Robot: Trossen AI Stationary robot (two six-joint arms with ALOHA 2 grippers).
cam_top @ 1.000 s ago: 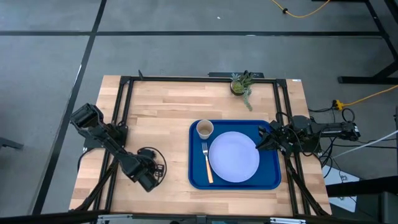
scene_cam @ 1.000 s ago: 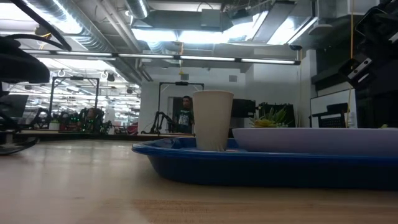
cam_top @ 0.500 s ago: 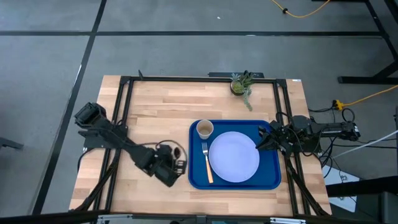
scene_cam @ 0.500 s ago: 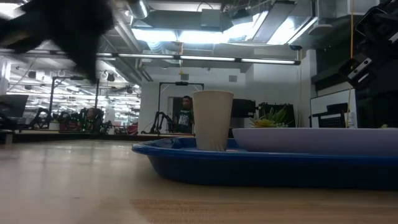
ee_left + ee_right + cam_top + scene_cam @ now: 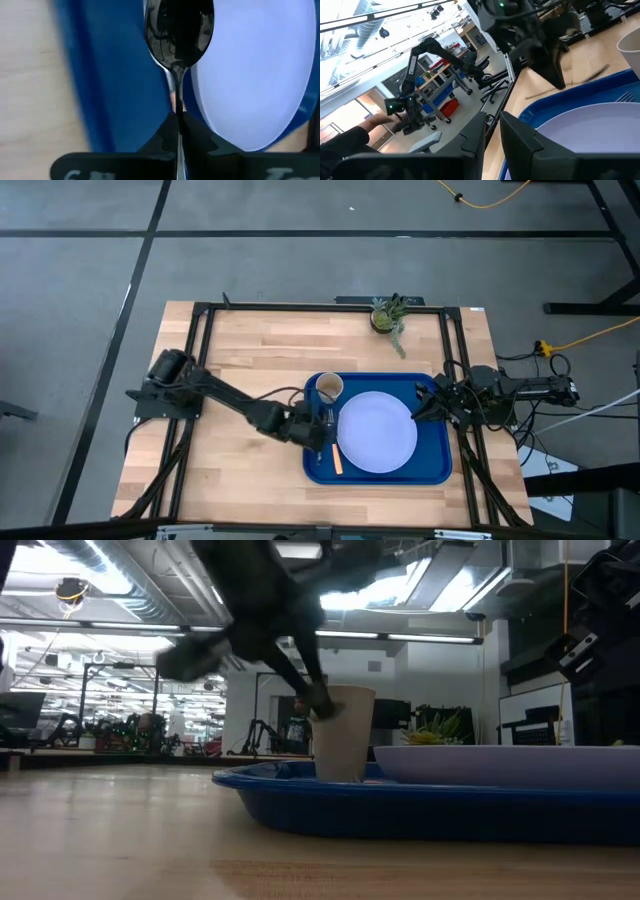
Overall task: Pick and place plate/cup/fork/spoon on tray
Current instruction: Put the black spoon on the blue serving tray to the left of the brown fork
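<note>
Left gripper (image 5: 178, 131) clamped on the spoon (image 5: 179, 35), at centre frame over the tray (image 5: 315, 465) beside the plate (image 5: 377, 432). Right gripper (image 5: 492, 131) slightly apart, centre right.

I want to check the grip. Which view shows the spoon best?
The left wrist view: the spoon fills it, handle pinched in the left end effector. The high view hides it under the arm; the right wrist view shows only a blurred streak.

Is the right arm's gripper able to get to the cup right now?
Probably not easily. The right gripper waits at the tray's far edge, the plate lies between it and the cup, and the left gripper holding the spoon is beside the cup.
</note>
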